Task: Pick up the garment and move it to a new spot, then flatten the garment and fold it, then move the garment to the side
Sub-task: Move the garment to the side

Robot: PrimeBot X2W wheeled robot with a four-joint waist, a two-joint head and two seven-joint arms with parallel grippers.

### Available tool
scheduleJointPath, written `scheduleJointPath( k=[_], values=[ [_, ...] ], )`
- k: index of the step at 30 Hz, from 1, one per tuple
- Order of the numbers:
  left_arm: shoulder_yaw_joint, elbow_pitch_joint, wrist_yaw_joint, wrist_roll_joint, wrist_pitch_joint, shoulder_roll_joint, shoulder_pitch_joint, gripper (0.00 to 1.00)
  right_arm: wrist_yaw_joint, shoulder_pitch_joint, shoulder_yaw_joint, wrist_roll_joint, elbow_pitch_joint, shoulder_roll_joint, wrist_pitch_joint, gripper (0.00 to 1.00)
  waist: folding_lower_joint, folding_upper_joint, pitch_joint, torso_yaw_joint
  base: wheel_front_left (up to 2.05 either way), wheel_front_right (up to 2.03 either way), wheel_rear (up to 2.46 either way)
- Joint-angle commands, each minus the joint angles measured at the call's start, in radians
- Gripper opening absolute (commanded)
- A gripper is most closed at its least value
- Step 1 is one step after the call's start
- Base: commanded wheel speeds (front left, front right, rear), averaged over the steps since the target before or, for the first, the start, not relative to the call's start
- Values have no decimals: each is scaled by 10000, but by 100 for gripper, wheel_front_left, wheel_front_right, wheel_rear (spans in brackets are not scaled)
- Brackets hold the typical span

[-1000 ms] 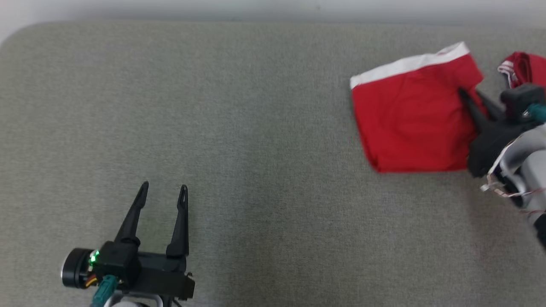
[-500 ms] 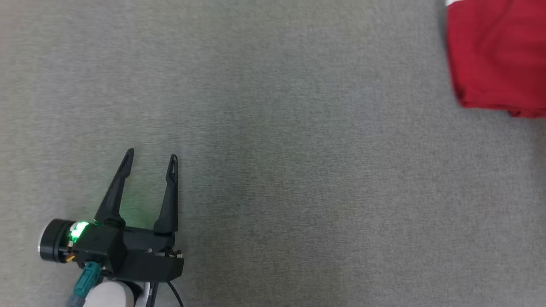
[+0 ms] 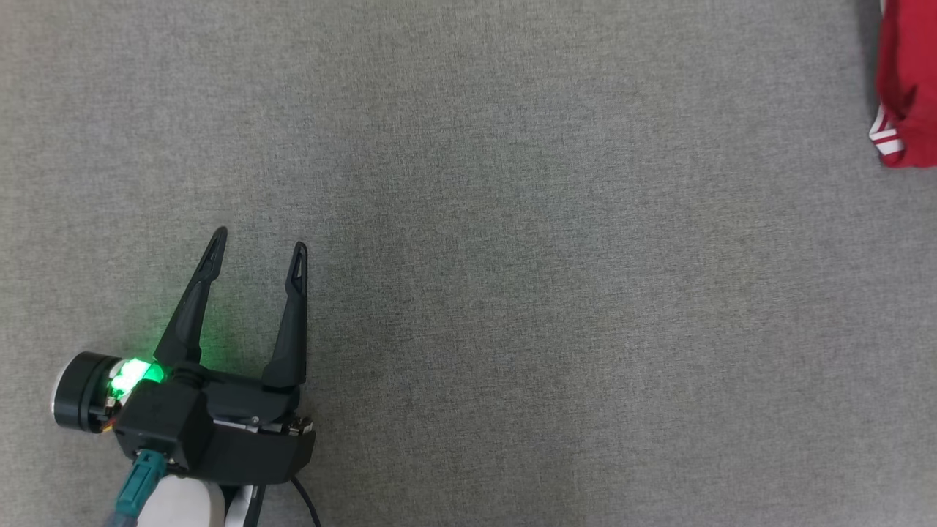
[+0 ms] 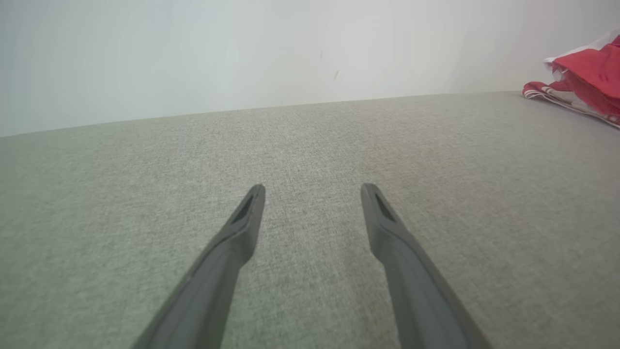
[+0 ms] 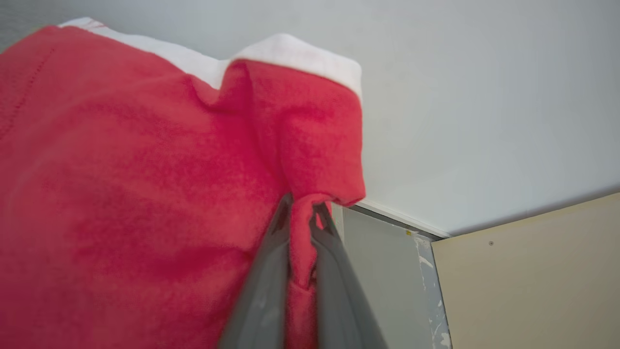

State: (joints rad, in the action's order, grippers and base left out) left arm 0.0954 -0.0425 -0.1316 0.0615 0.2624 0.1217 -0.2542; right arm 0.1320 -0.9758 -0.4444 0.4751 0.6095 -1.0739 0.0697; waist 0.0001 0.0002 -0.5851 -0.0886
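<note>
The garment (image 5: pixel 145 169) is red with a white band along one edge. My right gripper (image 5: pixel 302 202) is shut on a bunched fold of it, and the cloth hangs in front of that wrist's camera. In the head view a strip of the red garment (image 3: pixel 908 88) with white-striped trim shows at the right edge. The left wrist view has the garment (image 4: pixel 588 72) at the far right, part of it resting on the grey surface. My left gripper (image 3: pixel 259 241) is at the lower left, open and empty. Its fingers (image 4: pixel 242 232) hover just above the fabric, far from the garment.
The work surface (image 3: pixel 512 293) is a wide grey woven cloth top. A pale wall (image 4: pixel 242 58) rises behind its far edge. Past the garment, the right wrist view takes in a white wall and a beige panel (image 5: pixel 533 281).
The head camera has swung, so the whole picture has shifted. The folded garment has been lifted by the right gripper, and the right gripper has left the picture. My left gripper stays open.
</note>
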Motion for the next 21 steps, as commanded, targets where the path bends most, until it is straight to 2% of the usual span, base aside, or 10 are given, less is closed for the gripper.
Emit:
scheduleJointPath(
  k=[1,10,11,12,17,21],
  values=[
    [9,-75,22,-27,32,75,-141,100,-32,-219,-3,-324,140,-98,-6,0,-1,-2,-124,24,0,0,0],
    [-63,-257,25,-103,30,92,-187,100,-32,-738,-27,-1162,848,154,486,0,-1,-2,-334,101,0,0,0],
    [-76,-250,25,-107,30,83,-176,100,-32,-815,-20,-1280,902,232,479,75,-1,-2,-333,98,0,0,0],
    [-87,-216,25,-115,30,65,-165,100,-32,-881,30,-1366,984,327,407,100,-1,-2,-299,97,0,0,0],
    [-199,-54,59,-13,32,-56,15,100,-32,-1044,304,-1680,1276,730,-97,100,-1,-2,235,86,0,0,0],
    [-324,104,61,63,32,-159,318,100,-32,-961,863,-1390,1671,1236,-595,100,-1,-2,968,82,0,0,0]
  ],
)
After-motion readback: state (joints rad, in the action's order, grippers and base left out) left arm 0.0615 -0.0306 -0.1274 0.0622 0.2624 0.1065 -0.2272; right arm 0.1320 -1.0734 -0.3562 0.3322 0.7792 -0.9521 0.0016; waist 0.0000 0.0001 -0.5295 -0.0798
